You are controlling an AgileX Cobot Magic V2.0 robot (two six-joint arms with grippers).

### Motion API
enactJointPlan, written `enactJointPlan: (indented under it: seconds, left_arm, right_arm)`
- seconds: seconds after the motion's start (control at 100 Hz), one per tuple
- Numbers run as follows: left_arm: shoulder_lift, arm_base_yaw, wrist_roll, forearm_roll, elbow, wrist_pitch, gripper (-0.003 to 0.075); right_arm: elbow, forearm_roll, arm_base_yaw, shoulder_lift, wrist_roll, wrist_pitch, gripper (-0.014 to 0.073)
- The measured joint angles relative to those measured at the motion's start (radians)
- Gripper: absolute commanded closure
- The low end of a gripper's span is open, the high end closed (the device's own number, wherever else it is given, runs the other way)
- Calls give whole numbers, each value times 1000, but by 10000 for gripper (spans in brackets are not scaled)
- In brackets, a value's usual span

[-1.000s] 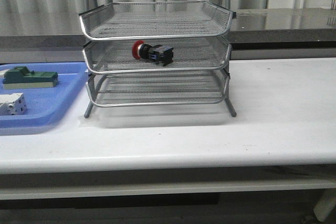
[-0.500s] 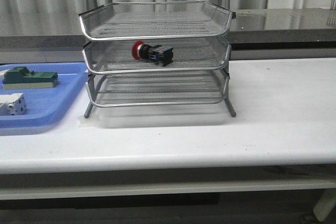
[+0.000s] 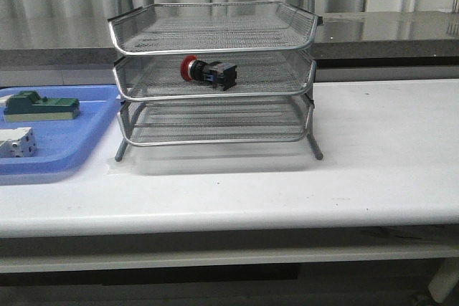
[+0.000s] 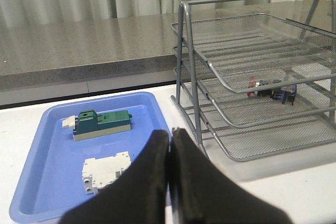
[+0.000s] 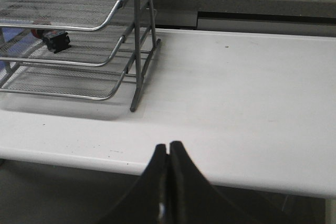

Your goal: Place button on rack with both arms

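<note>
- On the middle tier of the rack (image 3: 212, 77) sits the button (image 3: 208, 71), lying on its side on the mesh, a bit left of center in the front view.
- Its long axis runs roughly side to side across the tier: red head toward the left, black-and-blue block toward the right, tilted slightly toward the front edge.
- Top tier hangs right over it and the chrome rim of its own tier crosses in front, so it's boxed in above and at the front.
- Left of the rack, a blue tray (image 3: 50, 163) sits on the white table (image 3: 373, 155), holding a green block (image 3: 41, 106) and a white block (image 3: 16, 142), well apart from the button.
- Left gripper (image 4: 170, 132) is pressed together, nothing in it, hovering over the tray's near edge beside the rack.
- Right gripper (image 5: 168, 145) is also pressed together and empty, over the front edge of the bare table, well off to the rack's right.
</note>
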Motion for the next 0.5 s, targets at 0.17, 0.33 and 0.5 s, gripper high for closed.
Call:
enactJointPlan:
  seconds: [0.17, 0.33, 0.5]
  left_arm:
    - [0, 0, 0, 0, 0, 0, 741]
    - [0, 0, 0, 0, 0, 0, 741]
    - [0, 0, 0, 0, 0, 0, 741]
  right_arm:
    - [96, -23, -64, -115, 76, -17, 650]
    - [167, -29, -91, -181, 100, -48, 650]
    - [219, -38, -91, -183, 103, -118, 650]
